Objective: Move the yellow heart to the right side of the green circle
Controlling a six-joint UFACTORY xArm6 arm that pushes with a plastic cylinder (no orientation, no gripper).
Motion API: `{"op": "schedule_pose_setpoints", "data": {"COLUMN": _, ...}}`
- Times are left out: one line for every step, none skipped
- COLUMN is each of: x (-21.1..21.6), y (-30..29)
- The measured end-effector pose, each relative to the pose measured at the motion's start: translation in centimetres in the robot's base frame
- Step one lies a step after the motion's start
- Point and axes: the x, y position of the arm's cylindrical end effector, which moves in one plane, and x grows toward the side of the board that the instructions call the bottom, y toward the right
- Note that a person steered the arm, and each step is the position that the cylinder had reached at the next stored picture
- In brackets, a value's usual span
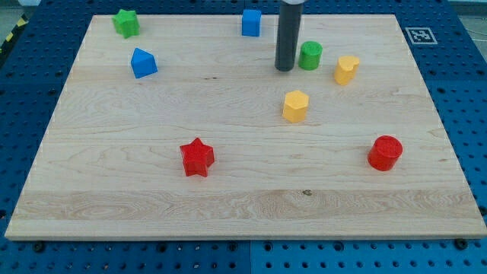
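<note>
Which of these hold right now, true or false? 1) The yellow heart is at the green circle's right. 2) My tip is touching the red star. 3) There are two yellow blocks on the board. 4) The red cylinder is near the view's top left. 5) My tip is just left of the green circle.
1) True: the yellow heart sits just to the view's right of the green circle, with a small gap between them.
2) False: my tip is far from the red star, up beside the green circle.
3) True: the yellow heart and a yellow hexagon.
4) False: the red cylinder is at the view's lower right.
5) True.
</note>
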Motion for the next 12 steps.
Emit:
{"op": "schedule_pose_setpoints", "data": {"x": 2.1, "y": 0.3}}
{"op": "schedule_pose_setpoints", "data": {"x": 2.5, "y": 0.3}}
{"op": "schedule_pose_setpoints", "data": {"x": 2.5, "y": 0.3}}
{"op": "schedule_pose_setpoints", "data": {"x": 3.3, "y": 2.3}}
{"op": "schedule_pose_setpoints", "data": {"x": 4.7, "y": 6.7}}
{"op": "schedule_pose_setpoints", "data": {"x": 6.1, "y": 10.3}}
{"op": "schedule_pose_setpoints", "data": {"x": 5.7, "y": 10.0}}
{"op": "schedule_pose_setpoints", "data": {"x": 3.3, "y": 6.9}}
{"op": "schedule_pose_setpoints", "data": {"x": 3.1, "y": 6.9}}
{"op": "schedule_pose_setpoints", "data": {"x": 1.8, "y": 10.8}}
{"op": "schedule_pose_setpoints", "data": {"x": 1.6, "y": 12.4}}
{"op": "schedule_pose_setpoints", "data": {"x": 0.2, "y": 10.9}}
